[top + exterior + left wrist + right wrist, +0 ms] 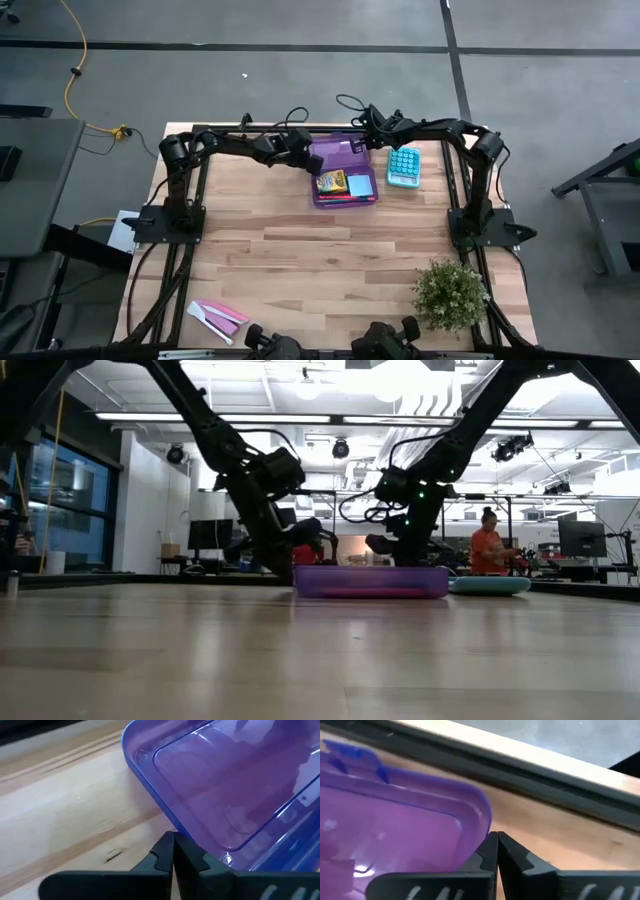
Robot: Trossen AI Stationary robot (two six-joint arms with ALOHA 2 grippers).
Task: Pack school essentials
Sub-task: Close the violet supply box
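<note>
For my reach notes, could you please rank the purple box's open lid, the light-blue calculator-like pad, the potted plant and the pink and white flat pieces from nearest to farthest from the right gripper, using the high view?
From the right gripper, shut at the table's far edge:
1. Open lid, right beside it.
2. Calculator-like pad, just to its right.
3. Potted plant, near right corner.
4. Pink and white flat pieces, near left corner.

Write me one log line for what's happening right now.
left tool: shut, at purple case lid's left edge | right tool: shut, at lid's right corner | crayon box: inside case

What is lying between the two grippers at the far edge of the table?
In the high view, the open purple plastic box's lid lies between the left gripper and the right gripper.
</note>
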